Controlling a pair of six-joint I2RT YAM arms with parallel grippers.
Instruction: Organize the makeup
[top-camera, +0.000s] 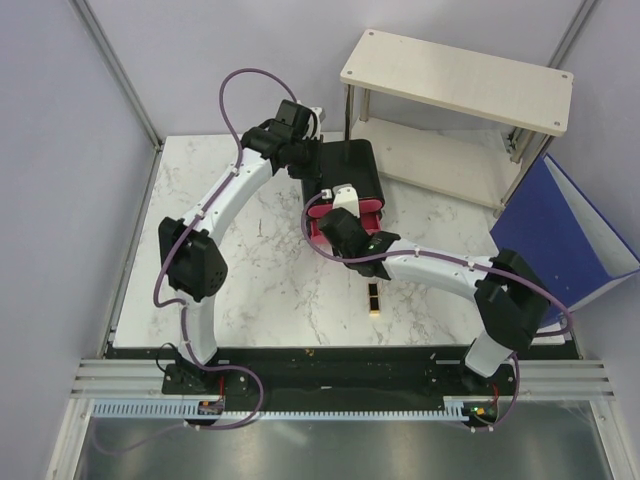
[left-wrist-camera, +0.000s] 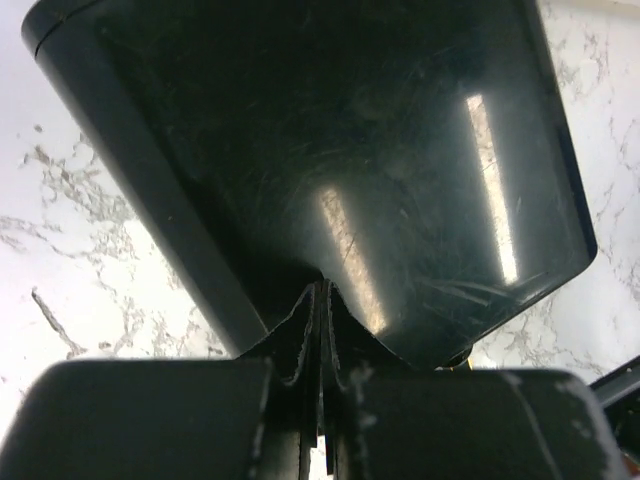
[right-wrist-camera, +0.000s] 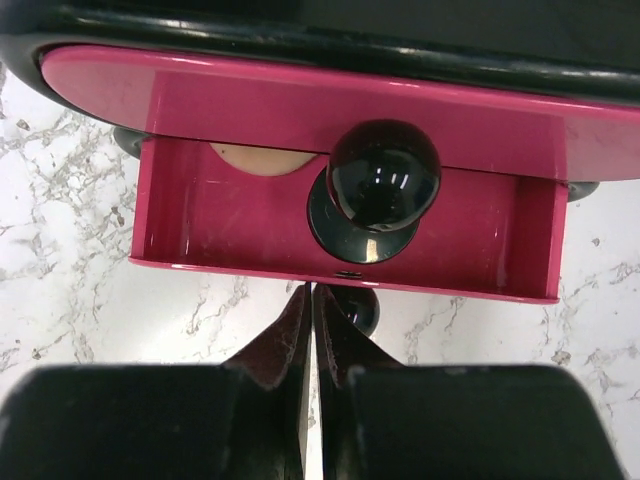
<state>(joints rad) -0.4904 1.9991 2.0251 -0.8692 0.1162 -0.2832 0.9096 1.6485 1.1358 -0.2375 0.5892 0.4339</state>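
The black box (top-camera: 355, 165) stands mid-table with a pink drawer (right-wrist-camera: 190, 225) pulled out. A round peach disc (right-wrist-camera: 262, 158) lies at the drawer's back, half hidden under the closed drawer front above. That front carries a black ball knob (right-wrist-camera: 385, 178). The open drawer's own knob (right-wrist-camera: 362, 310) sits just right of my right gripper (right-wrist-camera: 311, 292), which is shut on nothing at the drawer's front edge. My left gripper (left-wrist-camera: 325, 290) is shut, its tips against the box's glossy black top (left-wrist-camera: 330, 150). A black-gold lipstick (top-camera: 373, 297) lies on the marble in front of the box.
A white two-tier shelf (top-camera: 460, 80) stands at the back right. A blue folder-like box (top-camera: 570, 230) leans at the table's right edge. White marble (top-camera: 270, 290) stretches between the arms and the near edge.
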